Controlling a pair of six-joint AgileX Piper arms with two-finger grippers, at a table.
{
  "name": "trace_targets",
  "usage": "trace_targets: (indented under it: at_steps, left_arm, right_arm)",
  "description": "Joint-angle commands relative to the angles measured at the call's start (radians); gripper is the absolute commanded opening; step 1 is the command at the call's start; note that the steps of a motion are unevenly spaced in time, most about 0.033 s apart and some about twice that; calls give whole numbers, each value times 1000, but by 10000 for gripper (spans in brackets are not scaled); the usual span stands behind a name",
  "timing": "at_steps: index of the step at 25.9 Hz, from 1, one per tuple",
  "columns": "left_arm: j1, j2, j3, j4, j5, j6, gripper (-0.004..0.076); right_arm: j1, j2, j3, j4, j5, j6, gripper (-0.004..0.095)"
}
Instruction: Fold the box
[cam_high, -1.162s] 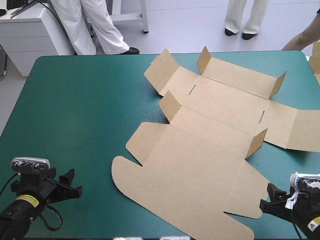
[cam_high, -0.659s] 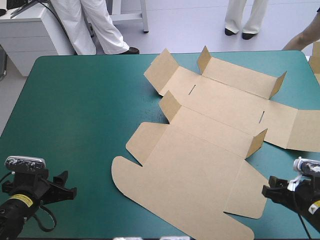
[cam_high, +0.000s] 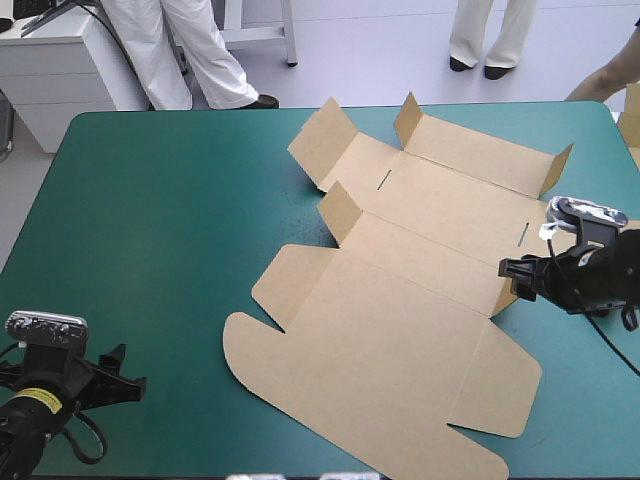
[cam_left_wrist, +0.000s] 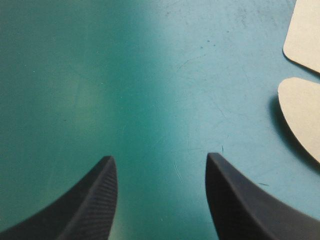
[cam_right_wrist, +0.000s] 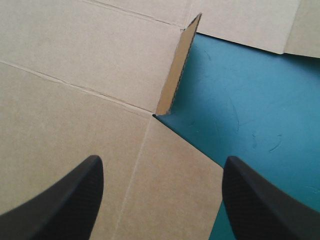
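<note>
Right gripper (cam_right_wrist: 162, 162) hung over the box's (cam_high: 400, 330) upright flap (cam_right_wrist: 177, 70), left gripper (cam_left_wrist: 160, 157) over bare desk (cam_left_wrist: 100, 75), fingers (cam_right_wrist: 60, 200) of both wide.

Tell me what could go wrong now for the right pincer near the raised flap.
1. The right pincer is open close to the small raised flap; descending, a finger might crush it rather than fold it.
2. Nothing holds the box down, the left pincer being far off; a push might slide the whole sheet.
</note>
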Motion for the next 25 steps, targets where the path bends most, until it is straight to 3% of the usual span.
trace_targets:
  at_steps: [1, 7, 20, 22, 24, 25]
  left_arm:
    - [-1, 10, -35, 12, -52, 0, 388]
    - [-1, 10, -35, 12, -52, 0, 388]
    - [-1, 10, -35, 12, -50, 0, 387]
    - [-1, 10, -35, 12, -48, 0, 387]
    - [-1, 10, -35, 12, -46, 0, 387]
    - [-1, 10, -35, 12, -46, 0, 387]
  right_arm:
    - [2, 71, -40, 22, -56, -5, 631]
    - [2, 213, -40, 21, -166, -5, 631]
    - [-7, 401, -40, 33, -236, -5, 622]
    - [-7, 418, -40, 35, -224, -9, 570]
    - [-7, 432, -40, 31, -215, -9, 409]
    - [-7, 434, -40, 31, -213, -12, 241]
